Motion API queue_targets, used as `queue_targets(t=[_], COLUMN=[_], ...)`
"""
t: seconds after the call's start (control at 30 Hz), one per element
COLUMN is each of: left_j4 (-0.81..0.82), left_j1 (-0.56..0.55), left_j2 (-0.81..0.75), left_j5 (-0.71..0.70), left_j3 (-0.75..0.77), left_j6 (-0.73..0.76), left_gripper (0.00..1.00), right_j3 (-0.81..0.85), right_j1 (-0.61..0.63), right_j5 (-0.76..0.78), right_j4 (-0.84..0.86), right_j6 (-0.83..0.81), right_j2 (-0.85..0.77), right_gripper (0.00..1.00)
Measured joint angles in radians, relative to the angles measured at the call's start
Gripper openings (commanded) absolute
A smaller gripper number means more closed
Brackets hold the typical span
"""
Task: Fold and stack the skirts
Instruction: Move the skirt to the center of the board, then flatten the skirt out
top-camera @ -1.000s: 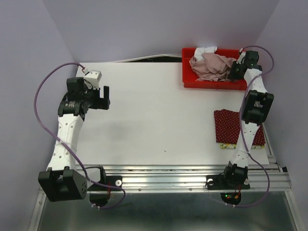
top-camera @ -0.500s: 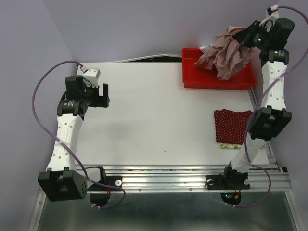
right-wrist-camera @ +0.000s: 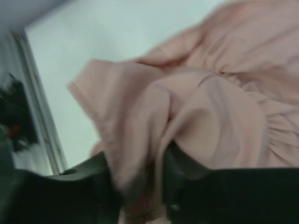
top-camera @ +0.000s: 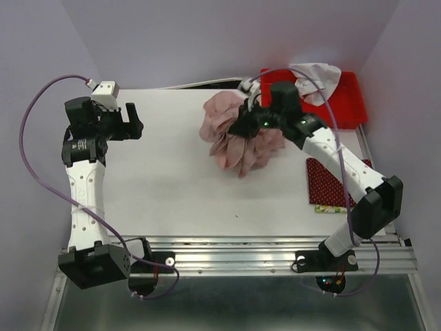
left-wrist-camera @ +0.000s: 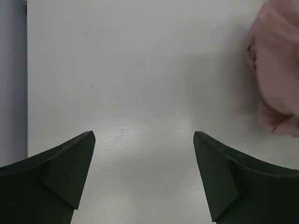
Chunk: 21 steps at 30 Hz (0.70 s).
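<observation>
The dusty-pink pleated skirt (top-camera: 234, 134) hangs bunched above the middle of the white table (top-camera: 172, 179), held by my right gripper (top-camera: 249, 123), which is shut on its cloth (right-wrist-camera: 154, 154). A dark red dotted skirt (top-camera: 329, 181) lies folded at the table's right edge, with a yellow-green patterned skirt (top-camera: 329, 208) peeking out under it. My left gripper (top-camera: 131, 118) hovers open over the far left of the table, nothing between its fingers (left-wrist-camera: 70, 168); the pink skirt (left-wrist-camera: 275, 74) shows at the right of its view.
A red bin (top-camera: 348, 103) stands at the back right with a white cloth (top-camera: 318, 74) in it. Purple walls close in on left, back and right. A metal rail (top-camera: 262, 248) runs along the near edge.
My right arm has lifted the pink skirt out of the red bin and swung it left over the table's middle. My left arm has shifted slightly back and left, still open.
</observation>
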Motion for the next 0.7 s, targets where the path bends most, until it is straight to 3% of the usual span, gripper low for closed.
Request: queue_targets(t=[0.03, 0.07, 0.13, 0.27, 0.3, 0.43, 0.57, 0.7], left_j4=[0.0, -0.003, -0.007, -0.033, -0.075, -0.109, -0.124, -0.112], left_j1=[0.012, 0.019, 0.027, 0.029, 0.031, 0.011, -0.148, -0.27], left_j2=[0.003, 0.008, 0.023, 0.041, 0.041, 0.036, 0.005, -0.014], left_j5=[0.015, 0.027, 0.063, 0.122, 0.192, 0.229, 0.177, 0.128], left_j3=[0.0, 0.0, 0.0, -0.005, -0.037, -0.084, -0.198, -0.294], left_j6=[0.0, 0.001, 0.01, 0.057, 0.143, 0.255, 0.354, 0.385], left_gripper=[0.99, 0.99, 0.99, 0.99, 0.99, 0.98, 0.96, 0.86], right_j3=[-0.071, -0.135, -0.25, -0.319, -0.306, -0.28, -0.267, -0.196], right_j1=[0.053, 0.101, 0.198, 0.294, 0.287, 0.264, 0.195, 0.08], right_j5=[0.025, 0.06, 0.107, 0.147, 0.168, 0.185, 0.175, 0.156], right_j4=[-0.002, -0.005, -0.018, -0.098, -0.127, -0.124, -0.124, -0.108], right_j6=[-0.043, -0.078, -0.14, -0.169, -0.171, -0.17, -0.15, -0.095], right_j2=[-0.003, 0.0, 0.029, 0.121, 0.13, 0.097, 0.025, 0.086], right_gripper=[0.82, 0.99, 1.0, 1.0, 1.0, 1.0, 0.98, 0.97])
